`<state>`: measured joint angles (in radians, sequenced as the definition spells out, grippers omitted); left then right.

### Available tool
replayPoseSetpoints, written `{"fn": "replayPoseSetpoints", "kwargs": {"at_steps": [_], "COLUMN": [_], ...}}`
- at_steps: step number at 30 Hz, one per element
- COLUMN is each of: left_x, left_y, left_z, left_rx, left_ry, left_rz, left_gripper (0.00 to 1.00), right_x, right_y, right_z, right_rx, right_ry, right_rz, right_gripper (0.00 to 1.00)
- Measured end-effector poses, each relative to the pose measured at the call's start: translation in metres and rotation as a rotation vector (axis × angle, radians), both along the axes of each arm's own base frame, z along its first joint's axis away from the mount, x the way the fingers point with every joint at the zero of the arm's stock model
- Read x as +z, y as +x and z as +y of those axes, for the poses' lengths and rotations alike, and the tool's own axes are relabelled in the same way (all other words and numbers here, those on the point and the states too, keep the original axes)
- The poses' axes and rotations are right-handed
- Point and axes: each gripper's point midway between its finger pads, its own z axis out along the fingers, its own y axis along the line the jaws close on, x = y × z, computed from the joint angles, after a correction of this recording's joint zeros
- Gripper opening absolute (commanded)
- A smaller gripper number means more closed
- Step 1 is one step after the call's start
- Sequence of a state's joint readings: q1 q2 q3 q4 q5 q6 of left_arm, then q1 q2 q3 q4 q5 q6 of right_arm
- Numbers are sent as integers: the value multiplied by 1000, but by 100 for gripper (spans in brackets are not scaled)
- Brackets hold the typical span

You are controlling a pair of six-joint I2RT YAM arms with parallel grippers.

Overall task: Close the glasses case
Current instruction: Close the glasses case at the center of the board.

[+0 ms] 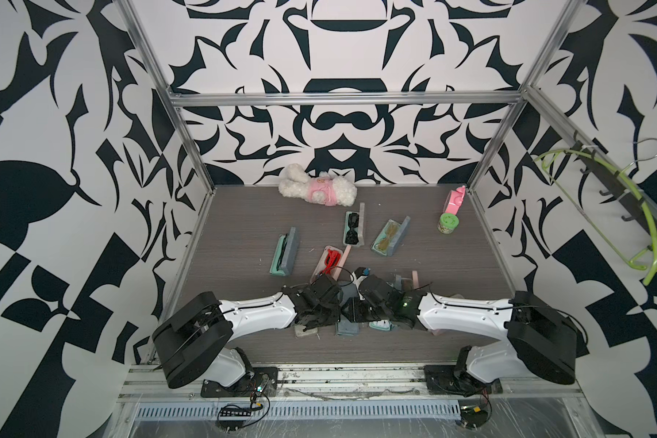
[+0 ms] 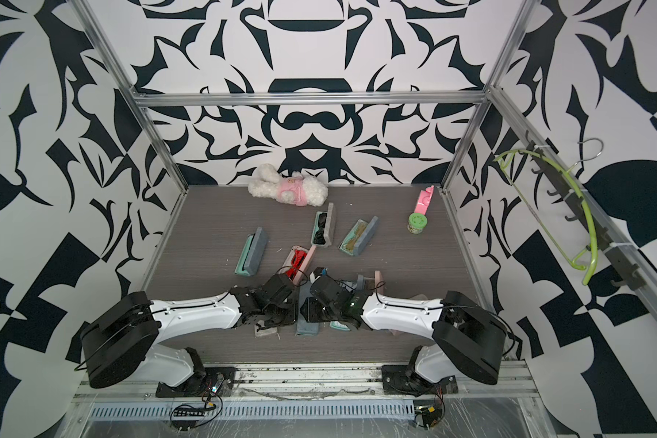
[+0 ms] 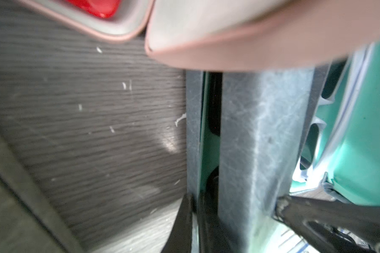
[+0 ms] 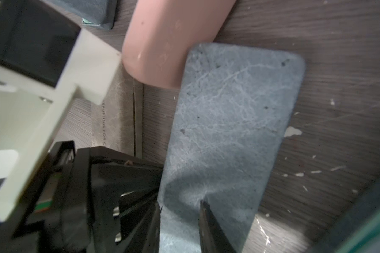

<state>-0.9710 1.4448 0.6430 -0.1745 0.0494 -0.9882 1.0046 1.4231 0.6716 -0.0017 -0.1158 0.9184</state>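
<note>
Grey glasses case (image 3: 250, 142): on edge on the bench (image 1: 243, 212), lid almost shut, teal lining showing.
Left gripper (image 3: 235, 198): jaws clamped across the case.
Right gripper (image 4: 180, 203): jaws slightly apart against the case's grey face; cannot tell whether they grip it.
Pink case (image 3: 239, 50): touching its far end.
Plush toy (image 1: 319, 189): well beyond.

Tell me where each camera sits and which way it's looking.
Top views: high behind the robot, looking down and forward over the table; left arm and right arm show.
Left wrist: just above the table, facing the grey case edge-on; its finger shows.
Right wrist: facing that case's broad side; its fingers and the left arm's end show.
Both wrist views share the case.
</note>
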Motion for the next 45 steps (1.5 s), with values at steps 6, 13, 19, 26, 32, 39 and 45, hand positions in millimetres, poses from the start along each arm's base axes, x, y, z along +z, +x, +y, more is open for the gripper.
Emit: {"fn": "replayPoseSetpoints", "kwargs": {"at_steps": [6,13,19,26,32,39,45], "left_x": [0,2,3,4,7,8,9], "left_y": [0,-1,-1,-2,-2,-2,-2], "left_z": [0,2,3,4,5,5,5], "left_rx": [1,5,7,8,8,9,10], "left_ry": [-1,-10,-12,-16,-25,-29,-32], "left_rz": [-1,-6,-9,-12,-19,-24,-27], "left_gripper": [10,11,11,12,13,13,14], "right_x": [0,1,4,12,16,12,6], "right_y": [0,0,0,-1,2,11,20], "right_z": [0,2,0,-8,-14,-23,-23], "right_rx": [0,2,-9,-27,-46,-75,-79], "right_ry": [1,8,12,6,-3,-21,-30], "right_rz": [0,-1,2,-6,-19,-13,11], "right_gripper": [33,38,49,62,78,84,85]}}
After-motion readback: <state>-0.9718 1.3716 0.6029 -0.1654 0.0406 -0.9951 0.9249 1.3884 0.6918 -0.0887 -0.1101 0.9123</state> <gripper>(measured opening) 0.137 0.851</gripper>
